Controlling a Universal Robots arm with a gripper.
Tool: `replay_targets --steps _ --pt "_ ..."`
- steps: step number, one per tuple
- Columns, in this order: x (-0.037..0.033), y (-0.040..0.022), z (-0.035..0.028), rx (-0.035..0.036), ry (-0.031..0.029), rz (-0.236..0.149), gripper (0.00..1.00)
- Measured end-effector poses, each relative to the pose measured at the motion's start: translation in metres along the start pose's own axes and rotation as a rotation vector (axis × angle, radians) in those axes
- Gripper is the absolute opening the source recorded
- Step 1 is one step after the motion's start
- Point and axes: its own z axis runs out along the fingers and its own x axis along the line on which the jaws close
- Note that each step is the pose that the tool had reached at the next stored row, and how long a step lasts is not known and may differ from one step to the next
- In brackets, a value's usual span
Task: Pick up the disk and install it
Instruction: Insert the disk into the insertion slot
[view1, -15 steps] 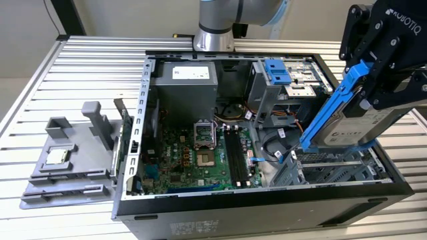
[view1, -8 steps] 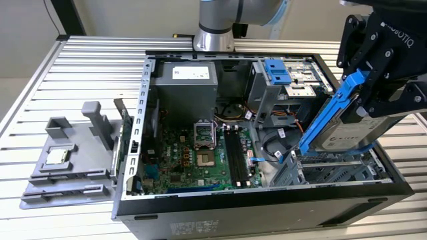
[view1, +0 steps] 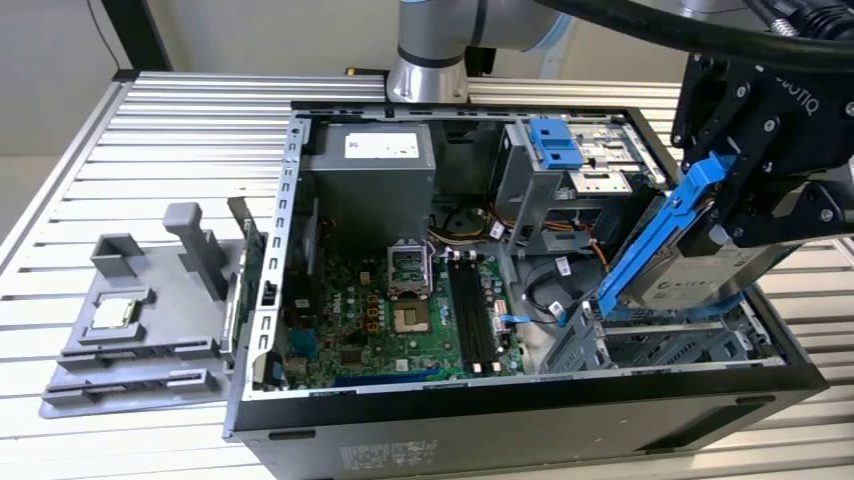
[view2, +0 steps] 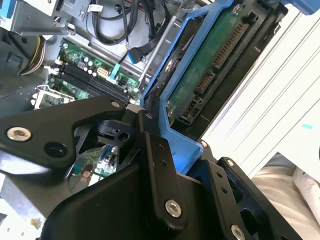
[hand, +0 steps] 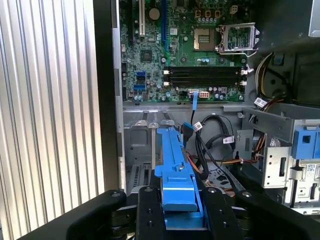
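**Disk poised over its bay.** An open computer case (view1: 534, 425) lies on a slatted metal table (view1: 160, 130) with its motherboard (view1: 400, 310) bared. The arm's gripper (view1: 727, 195) holds the disk (view1: 694, 272) steeply tilted above the drive cage (view1: 667, 345), at the case's near corner on the exterior view's right. The jaws are closed onto the blue carrier from both sides (in the first wrist view the black fingers (hand: 148, 215) flank the carrier's edge). The disk hangs in that grip with its labelled face toward the exterior camera. Its green circuit board (view2: 210, 60) shows in the second wrist view.

The step in hand appears to be bringing the disk to its bay. Doing it well likely means levelling the carrier so its long edges run square with the cage. The grip should be firm without bowing the thin plastic frame. The disk should also stay clear of the loose black cables (hand: 210, 145) looping just beside the cage, toward the motherboard.

The disk hides the cage floor beneath it, so whether its lower end touches the metal cannot be told. The arm is cut off at the exterior view's top edge. Well apart, on the exterior view's left, a grey fixture (view1: 134, 340) carries a small square silver chip (view1: 114, 312), too small to make out in detail.
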Motion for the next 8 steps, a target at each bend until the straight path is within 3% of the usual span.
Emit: replay_targets --steps 8 --pt "0.0014 0.0007 0.01 -0.0001 -0.0081 0.001 0.0"
